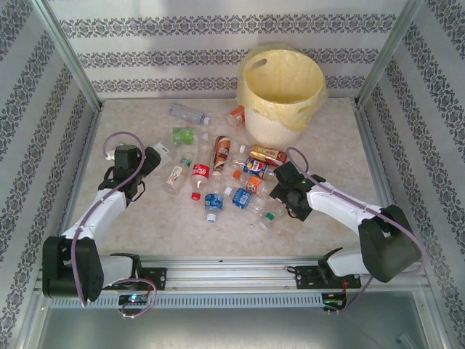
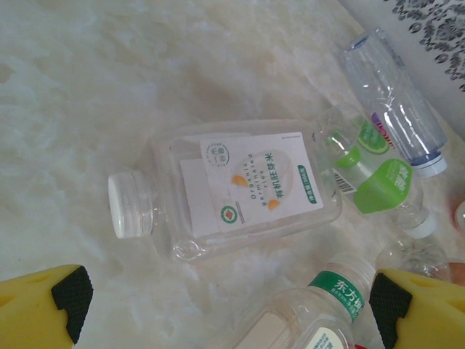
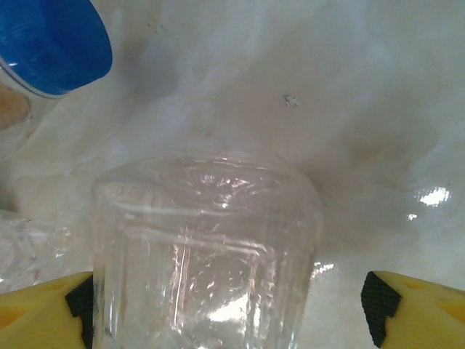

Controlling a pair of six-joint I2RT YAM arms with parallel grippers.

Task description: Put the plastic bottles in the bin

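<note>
Left gripper [image 2: 225, 309] is gaping over a square bottle [image 2: 240, 189] labelled "Organic"; right gripper [image 3: 229, 309] is straddling, unclenched, a clear bottle [image 3: 207, 247] cut off below. The plastic bottles [image 1: 200, 174] are lying before the bin [image 1: 275, 128].

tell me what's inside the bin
Inside the bin, the far wall shows the pale yellow bag lining it, with nothing else visible there. The near wall covers the bottom, so anything lying there cannot be seen.
</note>
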